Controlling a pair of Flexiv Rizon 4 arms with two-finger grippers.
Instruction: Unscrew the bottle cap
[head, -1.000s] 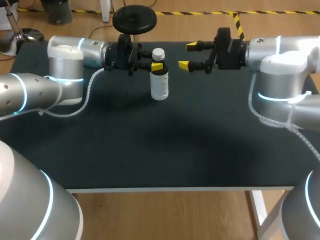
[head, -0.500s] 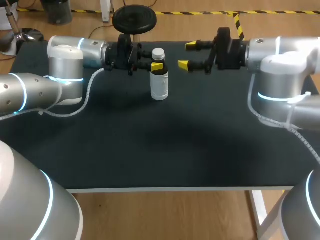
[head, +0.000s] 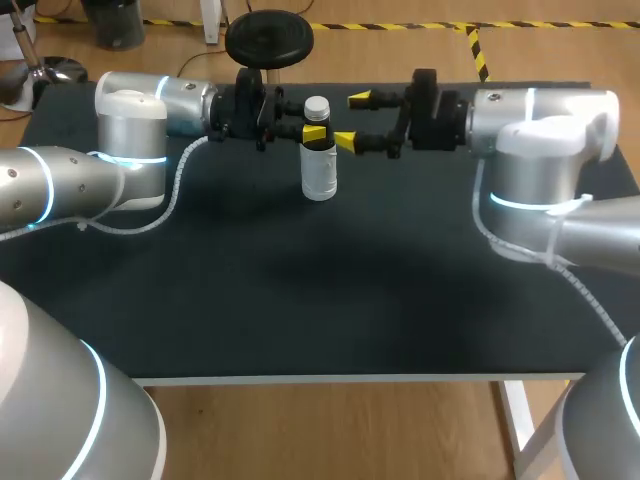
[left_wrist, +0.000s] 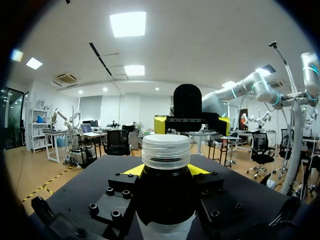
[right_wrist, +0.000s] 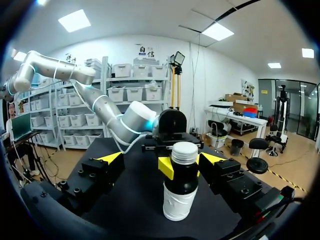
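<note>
Head view: a bottle (head: 319, 172) with a white cap (head: 317, 105) is seen standing upright on the black table (head: 300, 300), toward its far edge and near the middle. The left tool (head: 313, 132) is held at the height of the bottle's dark neck, just under the cap. In the left wrist view the neck is seen lodged between the two yellow fingertips (left_wrist: 134, 170). These appear to be pressed against it from both sides, though the contact itself is partly hidden by the bottle. The left tool is therefore taken to be pinching the bottle. The cap is left uncovered above the fingers.

The right tool (head: 351, 120) is held level on the other side of the bottle, with its fingers spread wide and nothing touched. In the right wrist view the bottle is seen just ahead of the spread fingers, nearer to one than to the other, with the left arm (right_wrist: 131, 120) behind it.
</note>
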